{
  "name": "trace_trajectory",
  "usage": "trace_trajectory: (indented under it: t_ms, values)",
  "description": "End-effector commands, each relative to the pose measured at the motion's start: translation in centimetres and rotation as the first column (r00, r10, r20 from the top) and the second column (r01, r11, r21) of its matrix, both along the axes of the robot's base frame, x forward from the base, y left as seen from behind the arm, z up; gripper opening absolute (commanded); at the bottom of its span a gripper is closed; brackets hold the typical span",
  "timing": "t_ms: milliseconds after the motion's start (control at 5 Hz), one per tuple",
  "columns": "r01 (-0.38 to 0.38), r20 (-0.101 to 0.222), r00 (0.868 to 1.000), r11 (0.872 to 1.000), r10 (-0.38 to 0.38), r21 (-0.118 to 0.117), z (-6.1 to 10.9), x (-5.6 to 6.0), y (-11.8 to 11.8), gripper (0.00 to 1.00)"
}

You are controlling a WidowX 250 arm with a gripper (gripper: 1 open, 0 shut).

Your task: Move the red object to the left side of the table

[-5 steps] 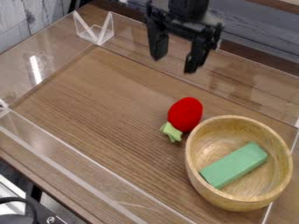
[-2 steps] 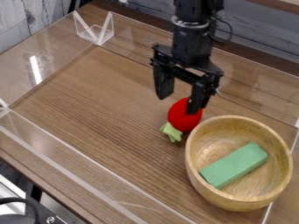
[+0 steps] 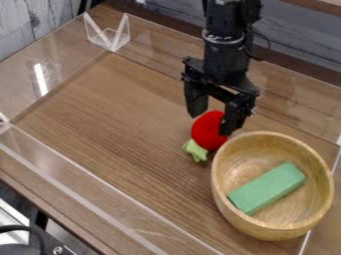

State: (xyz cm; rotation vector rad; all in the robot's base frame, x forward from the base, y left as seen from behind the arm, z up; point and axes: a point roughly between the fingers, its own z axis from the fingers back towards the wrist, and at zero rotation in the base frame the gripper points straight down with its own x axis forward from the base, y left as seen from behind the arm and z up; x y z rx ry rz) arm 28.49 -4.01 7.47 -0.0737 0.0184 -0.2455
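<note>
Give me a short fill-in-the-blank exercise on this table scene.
1. The gripper above the red strawberry toy has its jaws ____.
2. The green block lies inside the wooden ____.
3. The strawberry toy rests on the ____, outside the bowl.

Missing words: open; bowl; table

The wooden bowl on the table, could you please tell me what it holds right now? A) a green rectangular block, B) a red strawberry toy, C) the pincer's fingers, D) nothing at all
A: a green block lies inside the wooden bowl, while the strawberry toy sits on the table just outside its rim, under the open pincer.
</note>
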Motion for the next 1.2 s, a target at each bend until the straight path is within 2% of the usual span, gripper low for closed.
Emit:
trace_trajectory:
  t_ms: [0,600,1000]
  values:
    - [-0.016,0.067,0.998,1.0,0.017,-0.011,0.8,0.9,0.4,1.0]
    - [-0.068,0.13,0.989,0.997,0.07,-0.021,1.6,1.5,1.2,1.0]
    - [-0.096,0.149,0.984,0.995,0.098,-0.021,1.7,1.8,1.7,1.0]
